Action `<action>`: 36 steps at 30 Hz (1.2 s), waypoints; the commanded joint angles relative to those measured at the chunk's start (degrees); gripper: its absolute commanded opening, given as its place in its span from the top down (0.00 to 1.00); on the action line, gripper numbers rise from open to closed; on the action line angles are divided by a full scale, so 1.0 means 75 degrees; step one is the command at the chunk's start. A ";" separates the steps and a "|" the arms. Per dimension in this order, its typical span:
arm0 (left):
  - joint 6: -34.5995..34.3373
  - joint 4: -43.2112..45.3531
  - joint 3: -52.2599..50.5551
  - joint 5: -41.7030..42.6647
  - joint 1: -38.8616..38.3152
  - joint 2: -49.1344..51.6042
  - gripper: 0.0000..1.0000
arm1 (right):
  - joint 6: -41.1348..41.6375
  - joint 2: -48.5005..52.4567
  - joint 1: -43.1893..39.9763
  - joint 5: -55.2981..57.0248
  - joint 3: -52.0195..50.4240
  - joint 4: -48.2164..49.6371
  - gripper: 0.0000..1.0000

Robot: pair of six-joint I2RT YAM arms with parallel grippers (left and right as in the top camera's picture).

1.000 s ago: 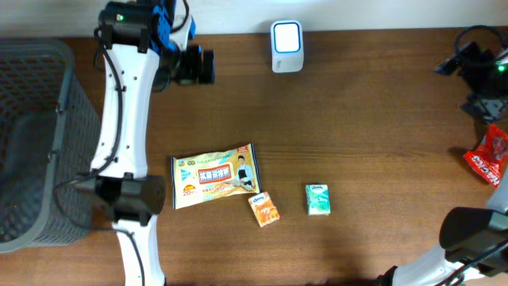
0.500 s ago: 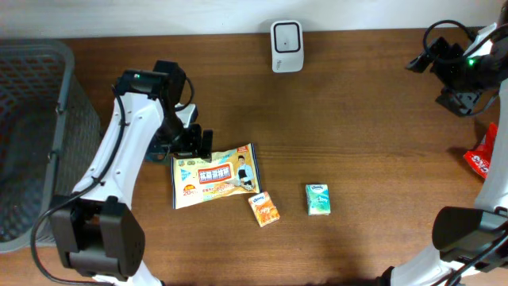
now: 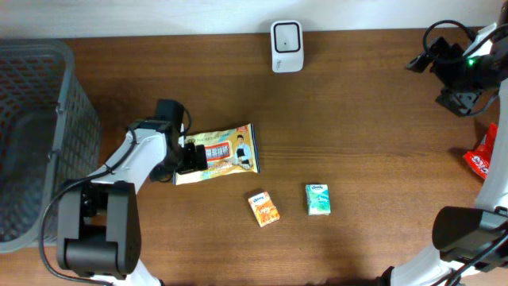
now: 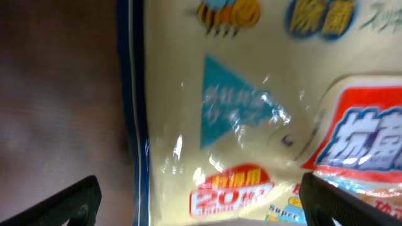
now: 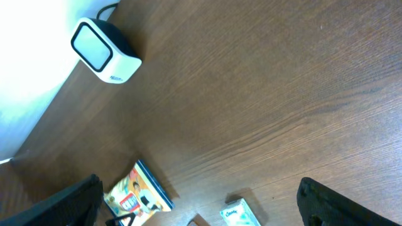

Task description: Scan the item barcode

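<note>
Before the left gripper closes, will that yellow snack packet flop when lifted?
Probably: the yellow snack packet lies flat and its film looks wrinkled. The glossy glare suggests it may slip. Held at one edge, the far end likely sags.

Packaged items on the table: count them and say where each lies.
4. Yellow snack bag left of centre; orange box and green box lower, near the middle, apart; red packet at the right edge, partly cut off. Others may lie outside the frame.
</note>
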 commanded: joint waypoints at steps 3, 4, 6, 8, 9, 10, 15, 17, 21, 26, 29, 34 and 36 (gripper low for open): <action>0.1239 0.1125 -0.0143 0.1107 0.0283 -0.0003 0.01 | -0.0026 0.0003 0.0044 -0.0035 -0.0032 0.0000 0.02; 0.1416 0.1311 -0.0146 0.1110 0.0283 -0.0003 0.00 | -0.0026 0.0003 0.0044 -0.0035 -0.0032 0.0003 0.02; 0.1498 0.1789 -0.0146 0.1565 0.0300 -0.0003 0.01 | -0.0026 0.0003 0.0044 -0.0035 -0.0032 0.0003 0.01; 0.1673 0.2011 -0.0146 0.1827 0.0353 0.0006 0.00 | -0.0026 0.0003 0.0044 -0.0035 -0.0032 0.0003 0.01; 0.1661 0.2011 -0.0154 0.1859 0.0353 0.0076 0.00 | -0.0026 0.0003 0.0044 -0.0035 -0.0032 0.0000 0.01; 0.1658 0.2014 -0.0216 0.1865 0.0344 0.0134 0.00 | -0.0026 0.0003 0.0044 -0.0035 -0.0032 0.0000 0.01; 0.1661 0.2101 -0.0361 0.2212 0.0332 0.0694 0.16 | -0.0026 0.0003 0.0044 -0.0035 -0.0032 0.0003 0.01; 0.1658 0.2218 -0.0361 0.2197 0.0332 0.0892 0.24 | -0.0026 0.0003 0.0044 -0.0035 -0.0032 0.0003 0.01; 0.1658 0.2294 -0.0326 0.2139 0.0332 0.1020 1.00 | -0.0026 0.0003 0.0044 -0.0035 -0.0032 0.0003 0.01; 0.1661 0.1177 0.1244 0.1448 0.0332 0.1011 1.00 | -0.0026 0.0003 0.0044 -0.0035 -0.0032 0.0003 0.01; 0.1658 -0.0312 0.3226 0.0003 0.0332 0.1005 1.00 | -0.0026 0.0003 0.0044 -0.0035 -0.0032 0.0003 0.01; 0.1571 -0.2736 0.6283 -0.1673 0.0329 0.1005 1.00 | -0.0026 0.0003 0.0044 -0.0035 -0.0032 0.0003 0.01; 0.1571 -0.3279 0.7041 -0.2451 0.0329 0.1005 1.00 | -0.0026 0.0003 0.0044 -0.0035 -0.0032 0.0003 0.02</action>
